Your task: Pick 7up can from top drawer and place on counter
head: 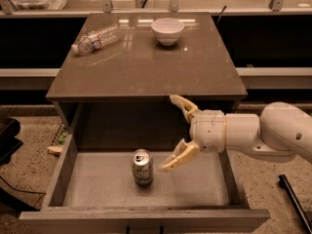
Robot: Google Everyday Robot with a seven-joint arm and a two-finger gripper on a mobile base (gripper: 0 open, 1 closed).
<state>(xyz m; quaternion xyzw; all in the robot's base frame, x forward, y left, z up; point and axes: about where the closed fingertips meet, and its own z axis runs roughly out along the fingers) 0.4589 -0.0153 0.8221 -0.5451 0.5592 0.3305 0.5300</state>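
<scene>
The 7up can (142, 167) stands upright on the floor of the open top drawer (92, 191). It sits slightly left of the drawer's middle and nearer the front panel than the back wall, with its silver top and pull tab uppermost. Just right of the can, the gripper (168, 133) reaches in from the right above the drawer floor. Its jaws are spread wide and grasp nothing. The lower jaw ends close beside the can's upper right side with a small gap showing, and the upper jaw is in the air in front of the front edge of the bench (146, 69). The white arm (273, 130) runs off to the right. Toward the back of the bench, a clear plastic bottle (96, 38) lies on its side at left. A white bowl (167, 30) stands upright to the bottle's right, well apart from it.
</scene>
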